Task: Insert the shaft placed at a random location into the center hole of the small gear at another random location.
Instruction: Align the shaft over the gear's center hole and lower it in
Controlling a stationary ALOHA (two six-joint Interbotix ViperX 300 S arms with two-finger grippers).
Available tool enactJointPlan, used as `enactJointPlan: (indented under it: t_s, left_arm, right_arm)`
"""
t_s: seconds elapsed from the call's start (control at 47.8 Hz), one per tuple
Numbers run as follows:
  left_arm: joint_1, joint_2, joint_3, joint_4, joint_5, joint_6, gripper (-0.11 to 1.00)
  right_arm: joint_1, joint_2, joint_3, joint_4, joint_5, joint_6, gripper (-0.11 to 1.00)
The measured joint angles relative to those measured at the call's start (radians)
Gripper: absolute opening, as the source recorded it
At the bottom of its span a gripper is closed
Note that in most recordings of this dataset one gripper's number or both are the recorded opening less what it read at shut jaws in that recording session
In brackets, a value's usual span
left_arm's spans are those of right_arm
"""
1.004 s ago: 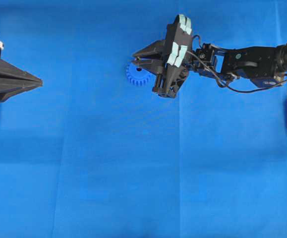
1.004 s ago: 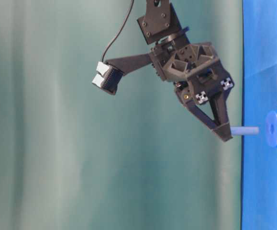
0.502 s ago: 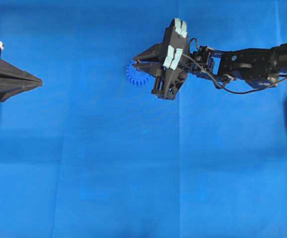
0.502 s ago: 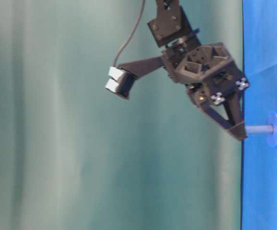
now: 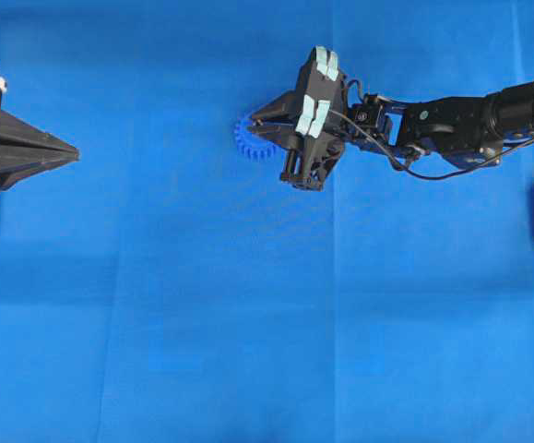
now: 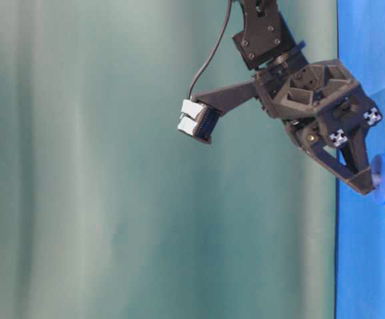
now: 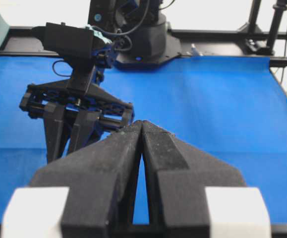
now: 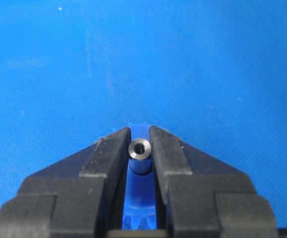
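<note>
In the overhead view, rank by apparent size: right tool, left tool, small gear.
1. Right tool, with its camera mount, looks largest.
2. Left tool, cut off at the frame edge, so this ranking is unsure.
3. Small gear, smallest, partly hidden under the right tool.

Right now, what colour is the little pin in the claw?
Shiny silver-grey pin, best seen from the right wrist camera.

Shaft between right tool fingers, directly over small gear.
</note>
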Motion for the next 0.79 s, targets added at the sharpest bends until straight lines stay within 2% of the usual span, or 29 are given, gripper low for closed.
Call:
enactJointPlan:
  t_s: [0.69,0.795]
  left_arm:
    - [0.002,0.000,0.000,0.000,0.005,-0.006,0.00]
    - [0.000,-0.002,0.000,0.000,0.005,-0.006,0.00]
  right_arm:
    - [-0.002,0.009,-0.002,0.002,-0.003,0.000,0.04]
    - [0.000,0.011,-0.002,0.002,-0.003,0.000,0.12]
